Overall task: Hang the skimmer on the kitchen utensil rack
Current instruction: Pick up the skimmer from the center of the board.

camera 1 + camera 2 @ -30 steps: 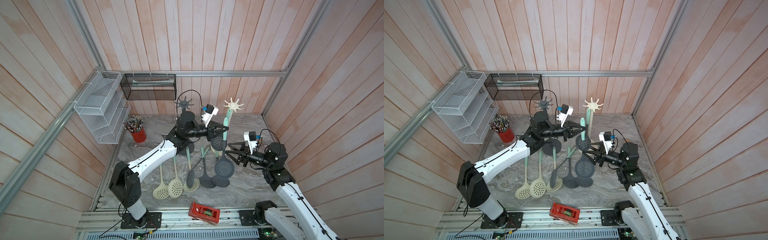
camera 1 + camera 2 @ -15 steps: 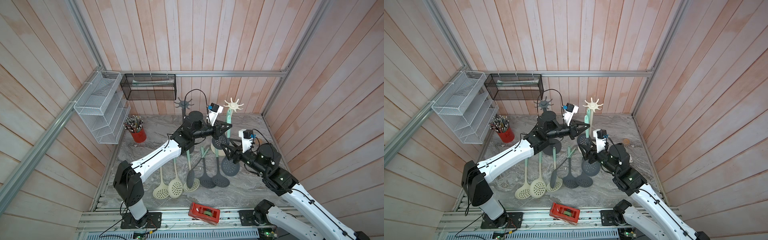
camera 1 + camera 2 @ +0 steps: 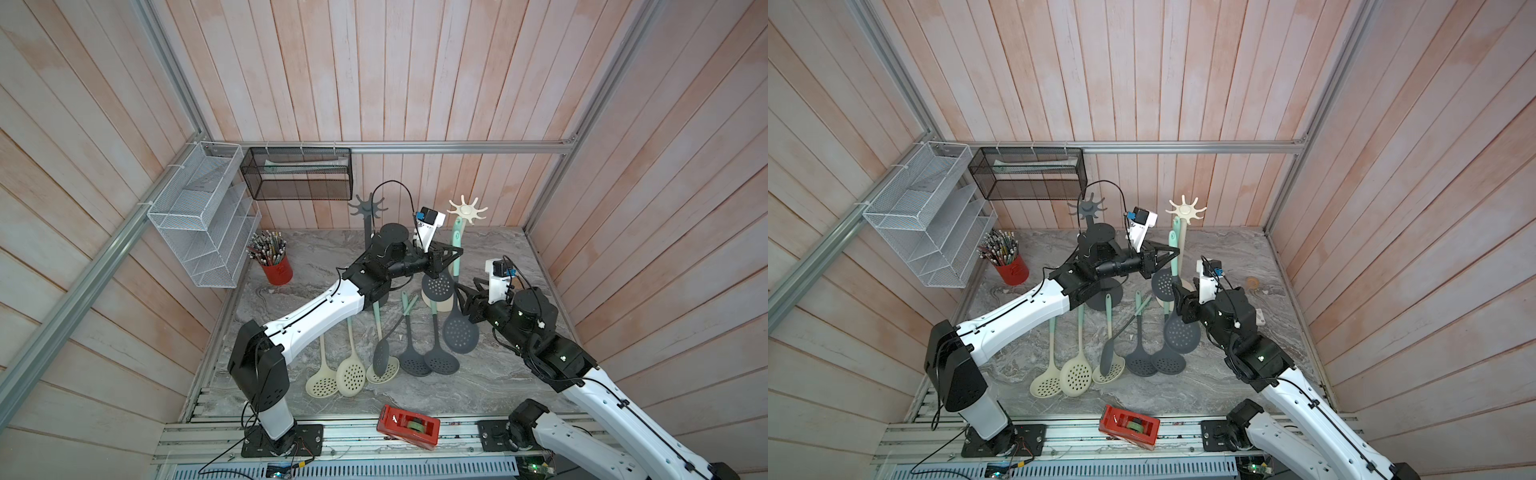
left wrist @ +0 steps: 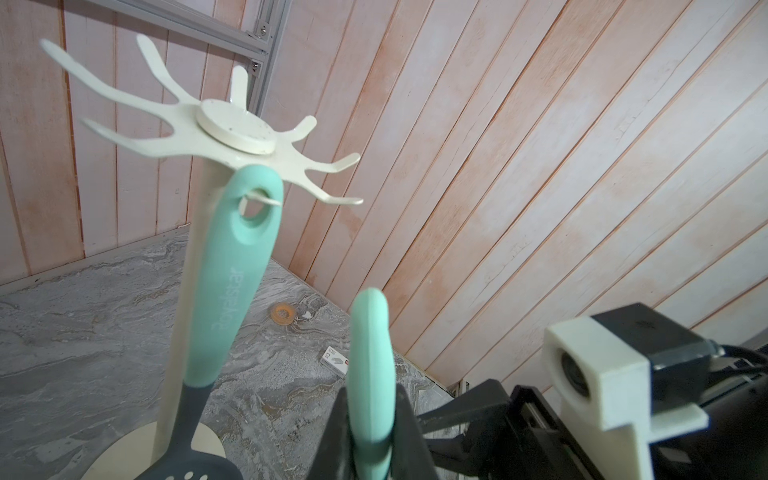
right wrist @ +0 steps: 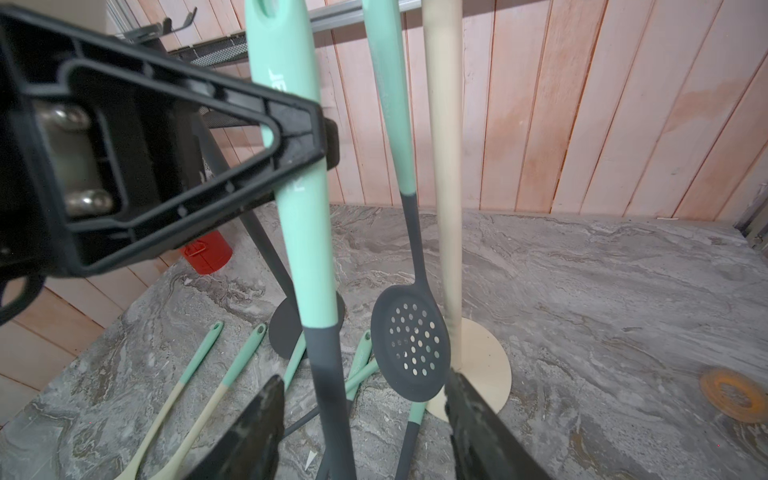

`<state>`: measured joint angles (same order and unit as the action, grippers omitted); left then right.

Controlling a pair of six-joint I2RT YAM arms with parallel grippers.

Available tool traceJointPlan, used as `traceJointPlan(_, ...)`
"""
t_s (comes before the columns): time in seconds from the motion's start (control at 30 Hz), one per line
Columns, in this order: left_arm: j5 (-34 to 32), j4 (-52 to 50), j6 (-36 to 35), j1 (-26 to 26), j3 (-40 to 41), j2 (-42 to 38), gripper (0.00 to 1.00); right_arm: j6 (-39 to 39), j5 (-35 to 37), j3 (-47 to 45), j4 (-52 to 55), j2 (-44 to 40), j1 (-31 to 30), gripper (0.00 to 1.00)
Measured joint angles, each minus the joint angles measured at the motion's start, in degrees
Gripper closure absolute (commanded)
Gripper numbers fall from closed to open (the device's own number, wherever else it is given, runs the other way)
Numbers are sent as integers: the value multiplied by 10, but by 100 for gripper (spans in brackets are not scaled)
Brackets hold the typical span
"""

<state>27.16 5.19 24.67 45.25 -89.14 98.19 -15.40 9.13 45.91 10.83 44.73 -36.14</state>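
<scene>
Pinching mint-handled grey skimmer (image 5: 307, 249) in left end effector (image 3: 453, 254), straddled its neck with spread right end effector (image 5: 363, 382); risked tilting hanging hole past prong of cream star-topped rack (image 4: 232, 129).

Left arm stretched to frame centre, left gripper (image 3: 457, 253) clamped on the skimmer (image 3: 460, 334); right gripper (image 3: 468, 301) spread, right of centre.

Both top views look down from high onto the whole surface (image 3: 478, 386). Wrist cameras sit close behind the left fingers (image 4: 411, 440) and right fingers (image 5: 257, 436); both see the rack (image 4: 232, 133) beyond them.
</scene>
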Motion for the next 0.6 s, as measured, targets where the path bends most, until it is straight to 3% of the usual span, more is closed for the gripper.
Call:
traceJointPlan(0.43, -3, -1, 16, 8, -7, 0, 100, 3, 4, 1, -1, 36, -2, 60)
traceJointPlan(0.6, -10, 0, 21, 9, -7, 0, 100, 6, 5, 7, 0, 39, -3, 77)
